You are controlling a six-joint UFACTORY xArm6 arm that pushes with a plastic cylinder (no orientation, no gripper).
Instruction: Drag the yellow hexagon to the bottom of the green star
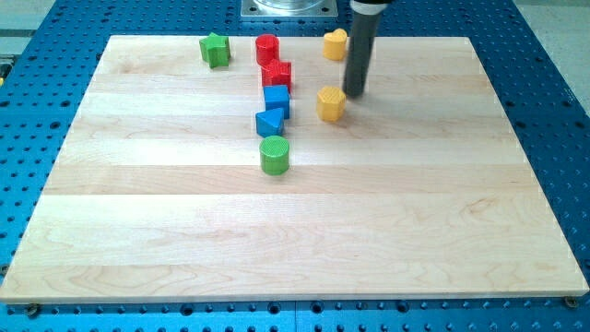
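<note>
Camera view, my tip (354,93) seemingly touching yellow hexagon (331,103), no claw fitted, green star (215,49) near board's (295,240) top edge.

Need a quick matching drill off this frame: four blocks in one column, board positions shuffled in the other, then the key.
Blocks:
1. green star
2. yellow hexagon
3. green cylinder
4. yellow heart

Places:
A. lowest block in the view, under the blue pair
B. top edge, just to the view's left of the rod
C. top edge, farthest to the view's left
D. right beside my tip, on its left in the view

Pairs: 1-C, 2-D, 3-A, 4-B
</note>
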